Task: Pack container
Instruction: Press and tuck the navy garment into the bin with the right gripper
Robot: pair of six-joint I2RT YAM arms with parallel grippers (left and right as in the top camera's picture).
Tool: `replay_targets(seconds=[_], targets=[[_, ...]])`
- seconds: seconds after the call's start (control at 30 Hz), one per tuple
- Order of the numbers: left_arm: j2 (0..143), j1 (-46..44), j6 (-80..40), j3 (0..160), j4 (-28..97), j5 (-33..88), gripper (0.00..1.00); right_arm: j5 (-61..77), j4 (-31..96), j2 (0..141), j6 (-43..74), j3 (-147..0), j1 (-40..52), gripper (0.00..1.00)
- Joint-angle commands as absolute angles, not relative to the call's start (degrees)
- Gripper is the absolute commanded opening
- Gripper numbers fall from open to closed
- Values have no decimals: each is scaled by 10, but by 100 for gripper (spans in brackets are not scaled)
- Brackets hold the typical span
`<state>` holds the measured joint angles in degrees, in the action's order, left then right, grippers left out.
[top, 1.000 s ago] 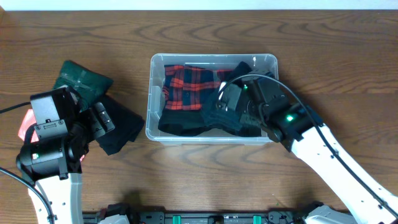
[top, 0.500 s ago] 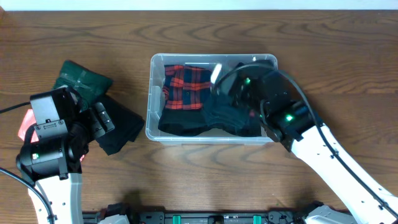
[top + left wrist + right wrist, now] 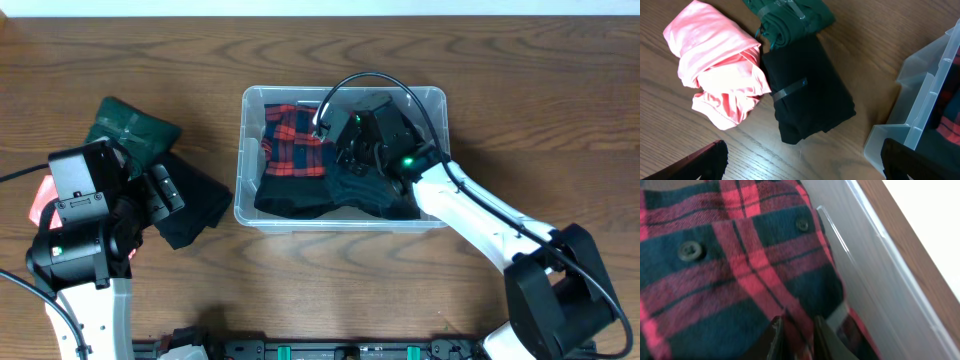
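The clear plastic container (image 3: 240, 150) stands mid-table and holds a red and dark plaid shirt (image 3: 292, 145) and a dark garment (image 3: 372, 190). My right gripper (image 3: 336, 132) is inside it. In the right wrist view its fingers (image 3: 795, 332) are slightly open over the plaid shirt (image 3: 730, 275), next to the container's far wall (image 3: 875, 280). My left gripper (image 3: 163, 193) is open and empty, well above the table by a black folded garment (image 3: 197, 210). The left wrist view shows its fingers (image 3: 802, 165) apart, below the black garment (image 3: 807, 92).
A green rolled garment (image 3: 130, 125) (image 3: 790, 17) and a pink bundle (image 3: 40, 200) (image 3: 720, 75) lie left of the black one. The container's corner (image 3: 920, 115) is right of the left gripper. Bare wooden table surrounds everything.
My right arm has swung left and farther back inside the container, and the plaid shirt lies where it was. The left arm has not moved.
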<state>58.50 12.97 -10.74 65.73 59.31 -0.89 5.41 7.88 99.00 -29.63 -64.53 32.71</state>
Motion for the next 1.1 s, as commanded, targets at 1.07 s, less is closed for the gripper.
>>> replay_targets(seconds=[1.07], targets=[[583,132,-115,669,595,-17,98,34,257,926,-278,-647,322,31]])
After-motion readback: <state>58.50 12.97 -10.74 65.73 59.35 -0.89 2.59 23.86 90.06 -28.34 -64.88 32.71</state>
